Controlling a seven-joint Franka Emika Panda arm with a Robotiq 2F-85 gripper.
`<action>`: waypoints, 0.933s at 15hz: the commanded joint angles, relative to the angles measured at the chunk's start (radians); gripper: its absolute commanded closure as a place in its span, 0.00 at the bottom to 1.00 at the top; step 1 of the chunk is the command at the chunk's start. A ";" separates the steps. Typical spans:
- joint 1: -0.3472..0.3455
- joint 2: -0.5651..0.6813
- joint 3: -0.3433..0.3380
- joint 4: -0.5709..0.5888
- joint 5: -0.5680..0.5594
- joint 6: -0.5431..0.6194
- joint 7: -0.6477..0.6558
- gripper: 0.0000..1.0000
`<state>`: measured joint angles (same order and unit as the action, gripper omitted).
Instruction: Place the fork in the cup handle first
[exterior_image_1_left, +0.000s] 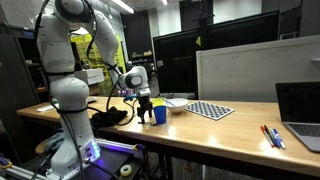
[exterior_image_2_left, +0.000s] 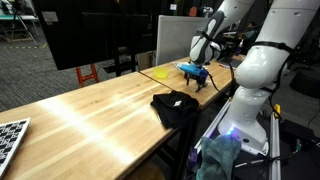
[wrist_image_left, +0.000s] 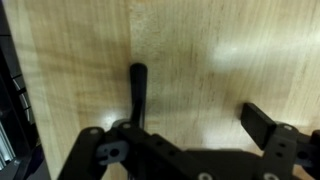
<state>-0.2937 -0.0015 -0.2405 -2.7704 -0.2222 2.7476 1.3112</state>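
Single white arm (exterior_image_1_left: 62, 95) in an exterior view: it rises from its base (exterior_image_1_left: 68, 138) at lower left, climbs to the top left edge, folds over at the elbow and slopes down toward frame centre. In an exterior view the same arm (exterior_image_2_left: 255, 65) fills the right side, with an upper link leaving the top edge and coming down left of it. The wrist (exterior_image_1_left: 133, 78) sits near mid-frame. The gripper (exterior_image_1_left: 145, 107) hangs below the wrist, pointing down, and also shows at upper centre-right (exterior_image_2_left: 197, 78). In the wrist view the gripper (wrist_image_left: 170, 122) enters from the bottom edge. Its dark fingers (wrist_image_left: 262, 125) are set well apart, jaws spread wide.
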 joint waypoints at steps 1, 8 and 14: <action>0.003 -0.091 -0.007 -0.018 -0.067 -0.097 0.044 0.00; -0.029 -0.128 0.017 0.002 -0.055 -0.185 0.030 0.00; -0.042 -0.149 0.018 0.010 -0.054 -0.212 0.029 0.00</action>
<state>-0.3211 -0.1503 -0.2384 -2.7609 -0.2808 2.5372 1.3438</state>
